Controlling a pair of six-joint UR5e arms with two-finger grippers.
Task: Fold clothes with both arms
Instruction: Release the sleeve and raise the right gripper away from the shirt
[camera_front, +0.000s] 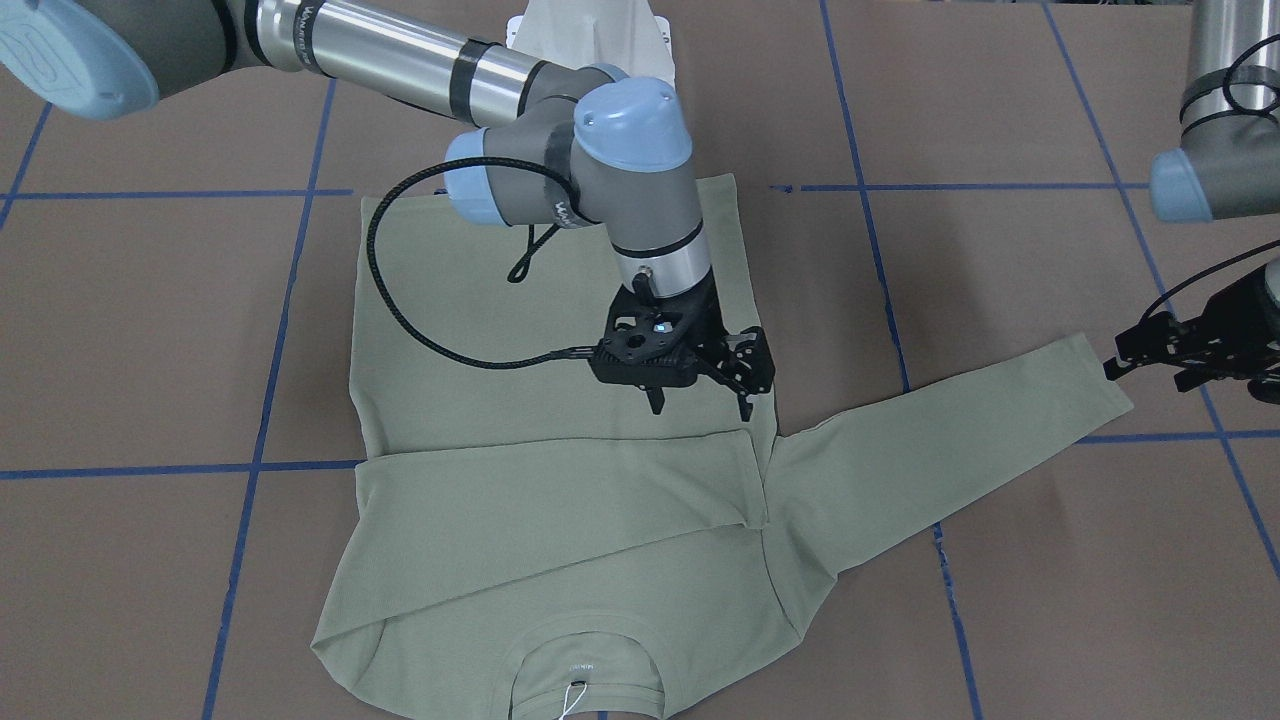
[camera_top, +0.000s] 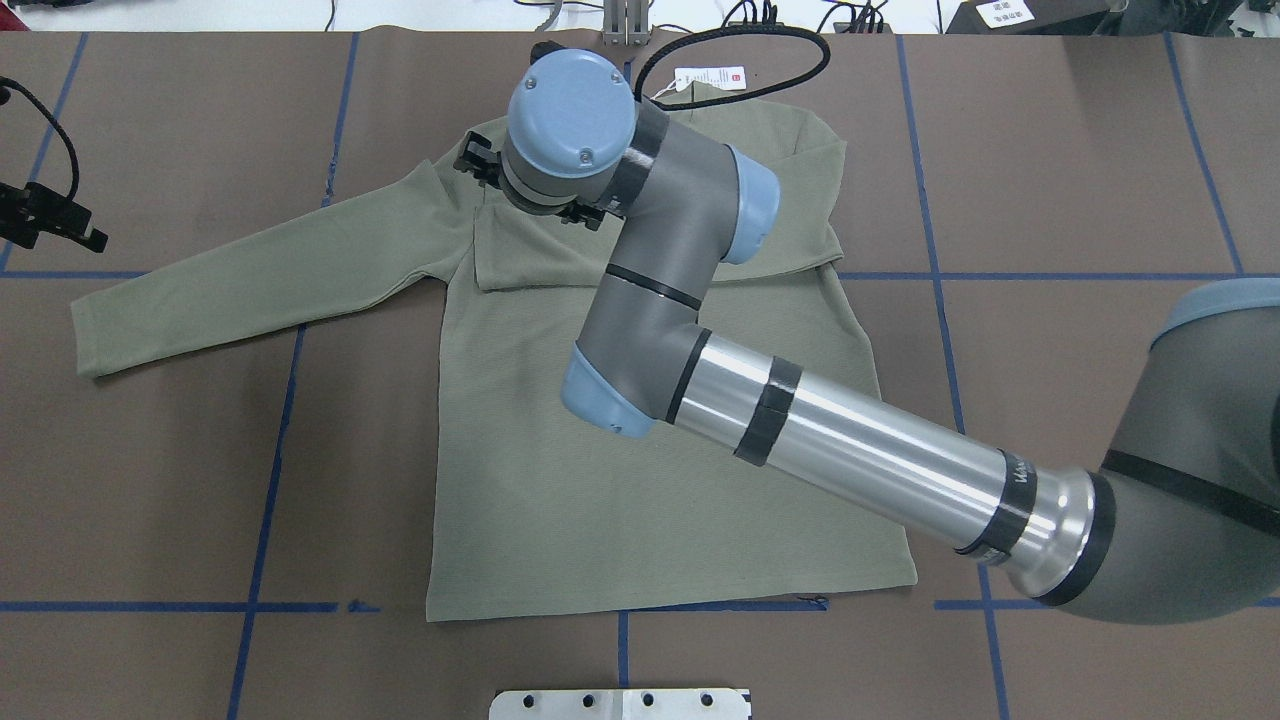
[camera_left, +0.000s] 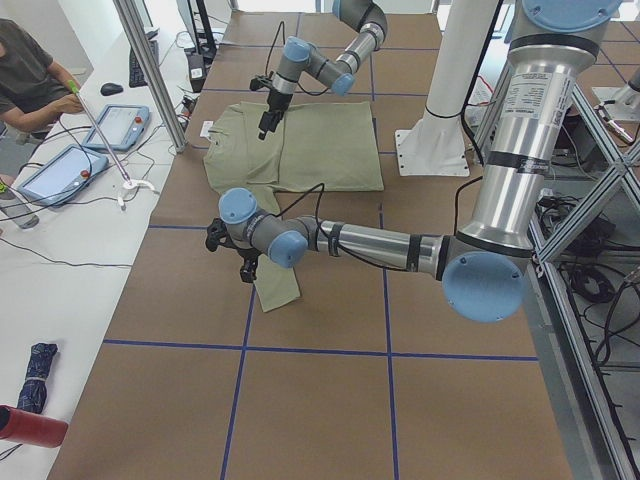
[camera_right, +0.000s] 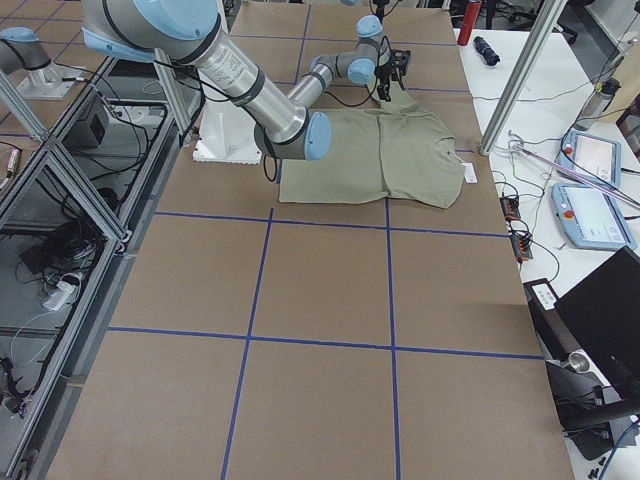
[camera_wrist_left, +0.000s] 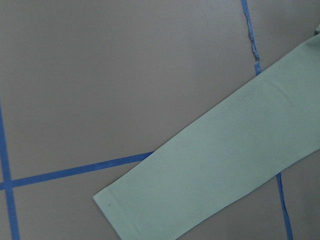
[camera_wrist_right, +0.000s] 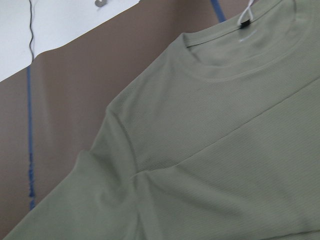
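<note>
Seemingly soft, light and limp, the green knit shirt (camera_front: 480, 400) lies flat mid-frame, one sleeve (camera_front: 950, 440) stretched toward the right edge, its cuff (camera_front: 1095, 388) the likeliest pinch point beside the spread, empty left gripper (camera_front: 1150, 375); the right gripper (camera_front: 700, 405) hovers spread and empty over the torso.

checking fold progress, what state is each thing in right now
shirt: flat on table, unheld
one sleeve: folded across body
other sleeve: spread out straight
right gripper: open, above shirt
left gripper: open, by the spread cuff
</note>
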